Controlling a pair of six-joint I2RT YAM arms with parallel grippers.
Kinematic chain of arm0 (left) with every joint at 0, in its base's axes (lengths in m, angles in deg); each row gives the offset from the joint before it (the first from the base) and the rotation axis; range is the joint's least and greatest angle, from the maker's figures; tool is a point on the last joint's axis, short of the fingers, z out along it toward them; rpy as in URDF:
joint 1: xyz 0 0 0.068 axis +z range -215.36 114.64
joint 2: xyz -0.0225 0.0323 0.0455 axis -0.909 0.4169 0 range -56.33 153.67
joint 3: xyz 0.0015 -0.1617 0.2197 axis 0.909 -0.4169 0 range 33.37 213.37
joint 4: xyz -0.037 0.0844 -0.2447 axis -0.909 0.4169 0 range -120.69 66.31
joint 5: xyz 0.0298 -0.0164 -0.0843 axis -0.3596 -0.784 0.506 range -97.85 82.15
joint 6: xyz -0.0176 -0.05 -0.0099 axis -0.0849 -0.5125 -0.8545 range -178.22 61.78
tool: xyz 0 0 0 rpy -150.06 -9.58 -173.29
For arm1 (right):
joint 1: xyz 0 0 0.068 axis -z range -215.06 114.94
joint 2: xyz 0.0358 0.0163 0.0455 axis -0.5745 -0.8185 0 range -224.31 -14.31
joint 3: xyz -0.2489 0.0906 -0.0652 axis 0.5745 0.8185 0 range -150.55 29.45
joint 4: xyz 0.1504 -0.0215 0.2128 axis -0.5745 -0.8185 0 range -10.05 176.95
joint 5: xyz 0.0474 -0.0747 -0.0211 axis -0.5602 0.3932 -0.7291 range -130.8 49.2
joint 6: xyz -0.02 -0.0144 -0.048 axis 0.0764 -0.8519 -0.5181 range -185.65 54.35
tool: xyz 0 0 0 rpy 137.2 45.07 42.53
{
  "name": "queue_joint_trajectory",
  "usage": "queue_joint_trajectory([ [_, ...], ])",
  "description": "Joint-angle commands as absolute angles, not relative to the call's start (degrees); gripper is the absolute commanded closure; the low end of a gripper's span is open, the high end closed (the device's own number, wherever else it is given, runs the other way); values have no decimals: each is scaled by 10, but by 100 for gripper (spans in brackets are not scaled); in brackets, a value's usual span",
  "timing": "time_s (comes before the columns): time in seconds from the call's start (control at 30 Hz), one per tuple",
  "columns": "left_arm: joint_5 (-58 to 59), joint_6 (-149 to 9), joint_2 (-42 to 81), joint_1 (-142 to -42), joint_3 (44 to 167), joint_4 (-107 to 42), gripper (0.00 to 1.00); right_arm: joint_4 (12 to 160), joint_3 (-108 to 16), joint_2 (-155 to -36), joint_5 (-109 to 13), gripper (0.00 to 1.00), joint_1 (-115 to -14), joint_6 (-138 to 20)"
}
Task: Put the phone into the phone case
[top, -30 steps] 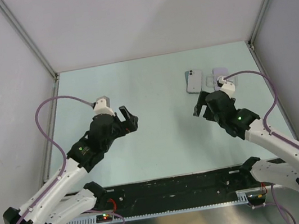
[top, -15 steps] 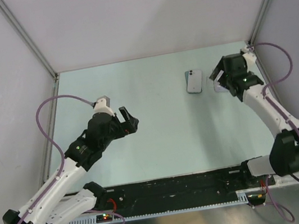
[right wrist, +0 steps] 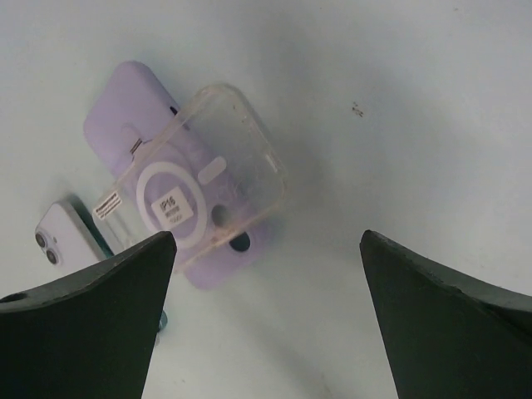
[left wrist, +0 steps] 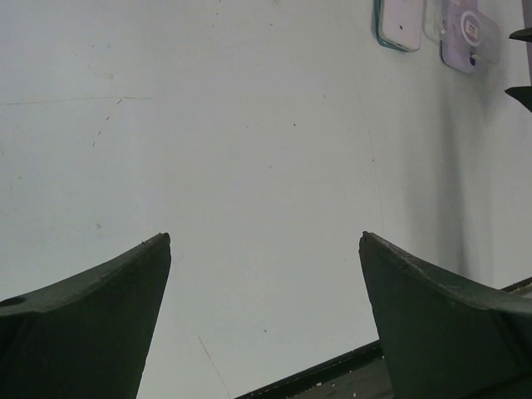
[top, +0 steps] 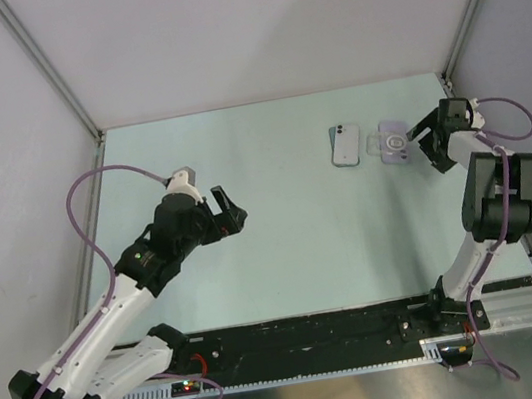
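— Pale green table (top: 237, 143), phone (top: 344, 144) lying back-up, just beside clear case (top: 391, 146) stacked on purple case (top: 393, 125).
— Right end effector (top: 430, 145) gaping wide by the cases, holding nothing; left end effector (top: 233, 212) likewise, well apart.
— Risks?
— Pinching both cases together, since overlapped; nudging phone away.

Open table (top: 237, 143) left of phone (top: 344, 144); cases (top: 394, 145) just beside its right, right gripper (top: 429, 144) close beyond them

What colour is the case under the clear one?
The lower case is lilac; best in right wrist view.
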State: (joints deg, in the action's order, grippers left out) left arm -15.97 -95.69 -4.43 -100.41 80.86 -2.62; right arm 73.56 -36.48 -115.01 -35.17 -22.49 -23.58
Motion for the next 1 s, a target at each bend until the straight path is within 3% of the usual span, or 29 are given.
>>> queue_joint_trajectory([
  [0.0,-144,-945,-41,-991,834,-27,2,826,-388,-1193,-427,0,-206,-189],
  [0.4,-135,-943,-30,-978,834,-27,2,927,-368,-1261,-479,0,-190,-130],
  [0.63,-133,-947,-31,-976,834,-27,2,961,-348,-1277,-509,6,-180,-110],
  [0.97,-128,-955,-31,-976,832,-27,2,966,-340,-1279,-539,27,-175,-111],
])
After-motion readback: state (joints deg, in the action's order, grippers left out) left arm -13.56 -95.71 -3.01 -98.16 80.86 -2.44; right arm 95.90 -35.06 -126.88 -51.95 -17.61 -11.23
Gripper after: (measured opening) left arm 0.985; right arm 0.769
